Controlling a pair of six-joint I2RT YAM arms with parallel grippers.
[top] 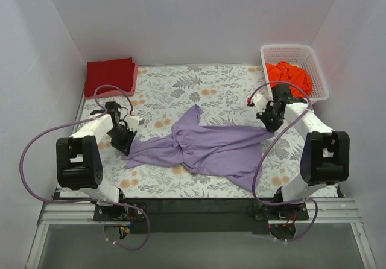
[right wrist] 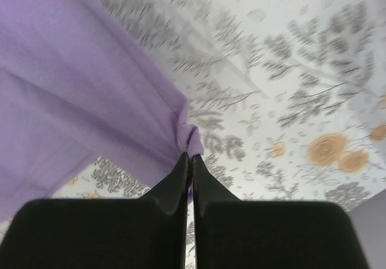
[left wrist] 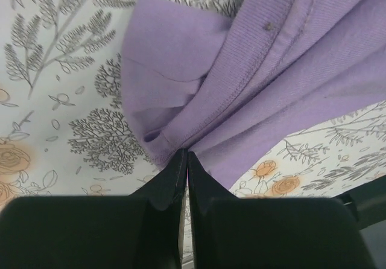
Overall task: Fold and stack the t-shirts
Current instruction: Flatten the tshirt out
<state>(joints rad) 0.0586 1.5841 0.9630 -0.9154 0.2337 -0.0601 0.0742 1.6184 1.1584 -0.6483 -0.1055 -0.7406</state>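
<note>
The lavender-purple t-shirt (top: 211,148) lies stretched and twisted across the middle of the floral cloth. My left gripper (top: 128,146) is shut on its left end, with bunched hem at the fingertips in the left wrist view (left wrist: 199,94). My right gripper (top: 269,128) is shut on its right corner, and the cloth runs off to the left in the right wrist view (right wrist: 90,112). The dark red t-shirt (top: 110,76) lies folded at the back left corner. The bright orange t-shirt (top: 289,76) is crumpled in the white basket (top: 319,79).
The white lattice basket stands at the back right, just behind my right arm. White walls close in the left, back and right sides. The floral table cloth (top: 205,88) shows bare behind the purple shirt.
</note>
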